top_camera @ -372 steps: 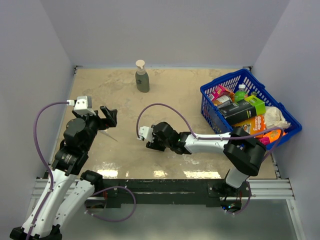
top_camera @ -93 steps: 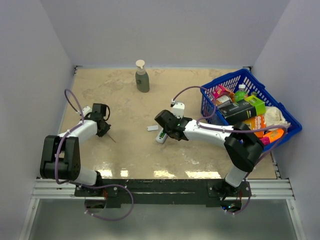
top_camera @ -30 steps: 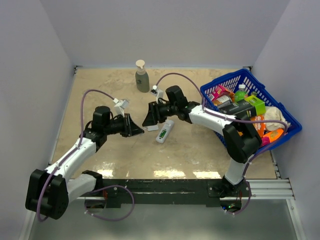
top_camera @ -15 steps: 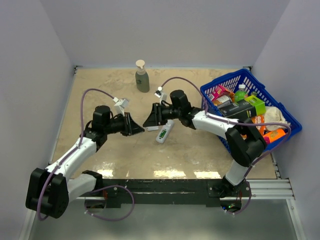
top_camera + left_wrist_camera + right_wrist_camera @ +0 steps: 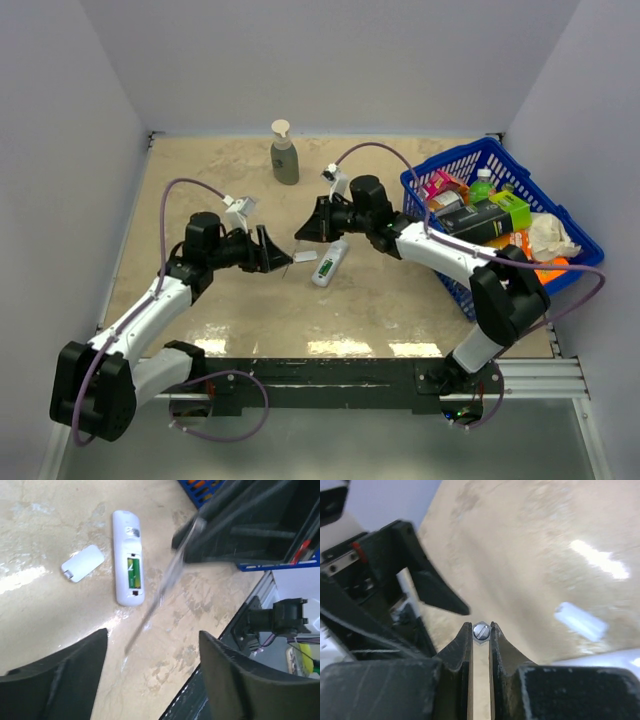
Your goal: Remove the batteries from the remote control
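Observation:
The remote control (image 5: 330, 262) (image 5: 125, 555) lies back-up on the table, its recess uncovered with green batteries (image 5: 133, 572) (image 5: 327, 268) inside. Its small white cover (image 5: 82, 563) (image 5: 305, 256) lies just left of it. My right gripper (image 5: 480, 627) (image 5: 303, 232) hovers above the cover, shut on the hexagonal end of a thin grey stick (image 5: 480, 631) (image 5: 165, 580). The stick slants down toward my left gripper (image 5: 152, 631) (image 5: 280, 252), which is open; the stick's lower tip hangs between its spread fingers, touching neither.
A soap dispenser bottle (image 5: 284, 153) stands at the back of the table. A blue basket (image 5: 455, 158) full of packaged goods sits at the right, its corner showing in the left wrist view (image 5: 200, 492). The two grippers face each other closely above the table's middle.
My left gripper has opened and let go of the grey stick. My right gripper has risen and closed on the stick's other end.

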Robot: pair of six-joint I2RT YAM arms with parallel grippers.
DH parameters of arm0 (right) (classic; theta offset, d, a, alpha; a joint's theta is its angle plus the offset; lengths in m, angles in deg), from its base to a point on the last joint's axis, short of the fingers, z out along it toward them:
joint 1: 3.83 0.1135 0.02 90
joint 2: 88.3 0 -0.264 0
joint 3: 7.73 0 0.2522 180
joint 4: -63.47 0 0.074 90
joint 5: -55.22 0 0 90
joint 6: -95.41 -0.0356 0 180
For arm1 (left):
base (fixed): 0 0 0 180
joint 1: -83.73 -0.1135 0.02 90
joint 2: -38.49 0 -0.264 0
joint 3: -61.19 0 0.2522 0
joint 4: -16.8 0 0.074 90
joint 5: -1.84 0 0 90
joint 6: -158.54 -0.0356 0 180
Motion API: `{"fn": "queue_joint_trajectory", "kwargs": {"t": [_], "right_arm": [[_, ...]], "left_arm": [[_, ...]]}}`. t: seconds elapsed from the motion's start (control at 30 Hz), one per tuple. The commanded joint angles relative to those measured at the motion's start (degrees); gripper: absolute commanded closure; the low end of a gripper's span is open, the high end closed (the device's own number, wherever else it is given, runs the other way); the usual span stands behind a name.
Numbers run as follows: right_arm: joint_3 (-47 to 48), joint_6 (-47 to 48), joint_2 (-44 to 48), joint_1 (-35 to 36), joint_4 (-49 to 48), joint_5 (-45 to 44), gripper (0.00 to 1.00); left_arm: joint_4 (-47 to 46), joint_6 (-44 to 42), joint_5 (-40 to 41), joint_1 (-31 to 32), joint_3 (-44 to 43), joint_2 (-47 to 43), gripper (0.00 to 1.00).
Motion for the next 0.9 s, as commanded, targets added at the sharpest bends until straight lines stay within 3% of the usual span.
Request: {"fn": "queue_joint_trajectory", "kwargs": {"t": [0.0,0.3,0.43,0.87], "right_arm": [[1.33,10.21,2.66,-2.86,3.88,-16.85,1.0],[7.21,20.06,0.11,-4.36,5.46,-38.77,1.0],[8.09,22.87,-0.86,-4.45,6.95,-44.39,1.0],[6.08,22.09,-2.0,-4.54,9.67,-43.8,1.0]], "left_arm": [[6.09,-4.25,4.57,-0.1,-4.64,-1.95,0.19],[15.42,-9.36,16.7,-0.1,-7.11,-3.62,0.12],[15.42,-9.27,16.36,-0.1,-6.93,-3.36,0.12],[15.42,-9.71,16.62,-0.19,-6.58,-4.24,0.12]]}}
